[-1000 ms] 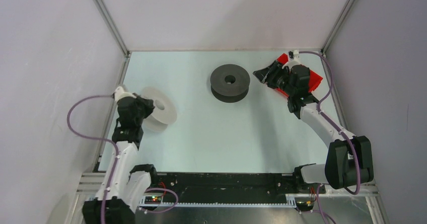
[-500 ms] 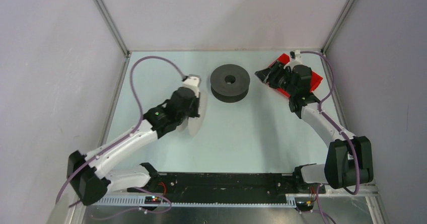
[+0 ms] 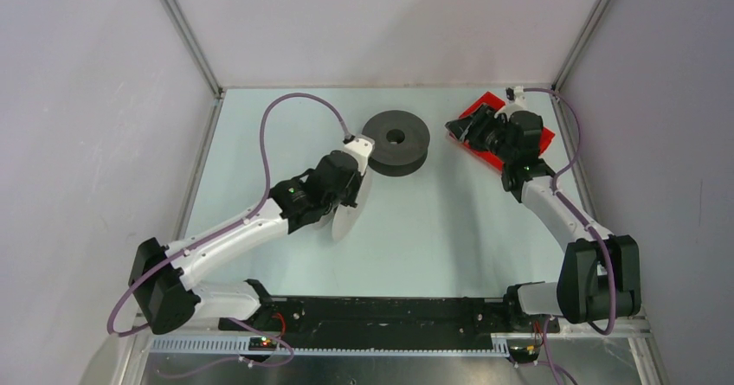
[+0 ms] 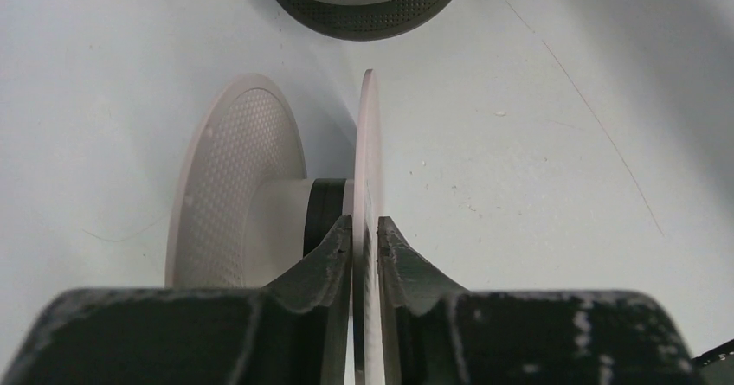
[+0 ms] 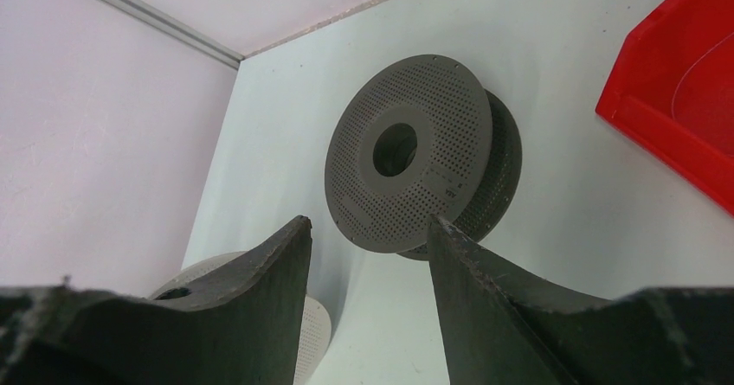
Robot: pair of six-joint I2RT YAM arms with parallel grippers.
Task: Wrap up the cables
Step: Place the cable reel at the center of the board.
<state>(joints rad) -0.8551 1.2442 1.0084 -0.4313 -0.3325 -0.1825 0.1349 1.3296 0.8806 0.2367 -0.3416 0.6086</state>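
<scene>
Left wrist view: my left pincer [image 4: 364, 229] grips the white perforated spool [image 4: 234, 195] by its flange. I have carried it across the table [image 3: 450, 221] to beside the dark grey perforated spool [image 3: 395, 143]. A thin line shows on the table nearby. My right pincer [image 5: 368, 229] gapes empty.

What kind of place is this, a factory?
Probably a robot lab booth: plain walls and metal rails box in a pale table, a left arm and right arm are bolted at its edge, with a white spool and dark grey spool nearby.
</scene>
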